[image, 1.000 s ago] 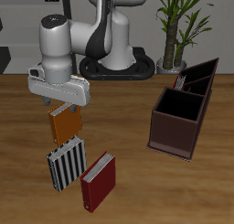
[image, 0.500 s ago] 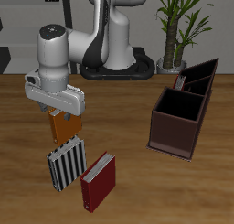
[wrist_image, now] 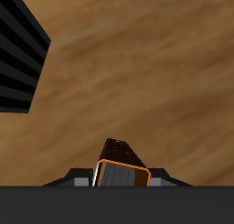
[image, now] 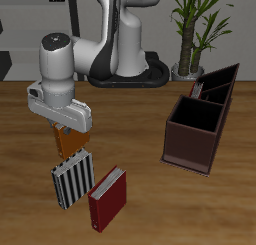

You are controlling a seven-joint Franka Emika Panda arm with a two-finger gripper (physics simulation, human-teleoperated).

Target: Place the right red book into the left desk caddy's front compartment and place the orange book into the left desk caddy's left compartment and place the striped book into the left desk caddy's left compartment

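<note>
My gripper (image: 70, 132) is shut on the orange book (image: 70, 145), which still stands upright on the table; the wrist view shows the orange book (wrist_image: 123, 164) clamped between the jaws. Right in front of it, nearer the table's front edge, lies the striped book (image: 73, 179), seen also as the striped book (wrist_image: 22, 54) in the wrist view. The left desk caddy (image: 224, 79) stands far back at the other side. The right red book (image: 197, 90) sits in a compartment at that caddy's far end.
A brighter red book (image: 108, 197) stands upright beside the striped one near the front edge. The dark brown box in front is part of the left caddy. A potted plant (image: 190, 29) stands behind, beside the robot's base.
The gripper has come down onto the orange book; the book now looks shorter behind the gripper. The other books have not moved.
</note>
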